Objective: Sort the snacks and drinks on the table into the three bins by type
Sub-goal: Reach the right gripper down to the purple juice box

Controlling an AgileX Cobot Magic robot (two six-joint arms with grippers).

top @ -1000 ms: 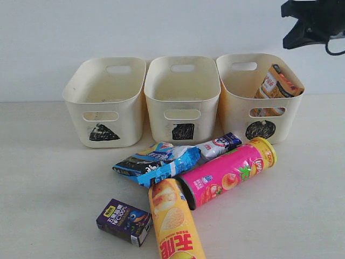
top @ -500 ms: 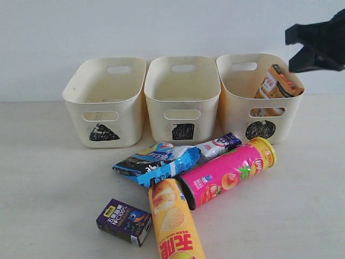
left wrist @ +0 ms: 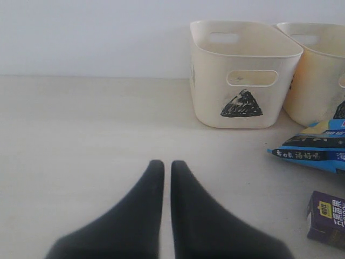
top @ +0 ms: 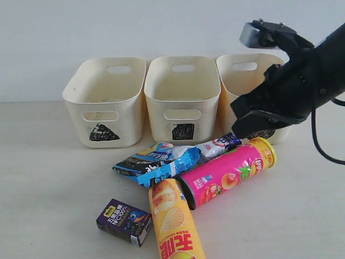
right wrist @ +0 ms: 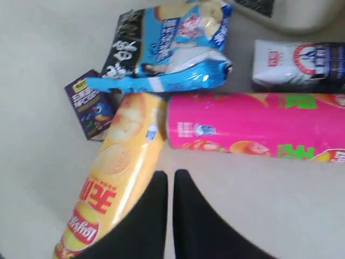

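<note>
The right gripper (top: pixel 237 131) has swung down from the upper corner and now hangs in front of the circle-marked bin (top: pixel 237 58), well above the pile on the counter (top: pixel 48 178). Its fingers are pressed almost together with nothing between them. The left gripper (left wrist: pixel 167 164) is likewise pressed together, empty and well apart from the pile. Just ahead of the right gripper lies the pink chip cylinder (right wrist: pixel 253 127), on its side, glossy, with a yellow lid. The yellow chip cylinder (right wrist: pixel 116 178) lies at the front of the pile, angled towards the pink one's end. The pick seems to be something in the pile, though I cannot tell which. To do it well, spread the fingers wide before lowering and straddle the pick across its width near the middle, as a round can may roll.
</note>
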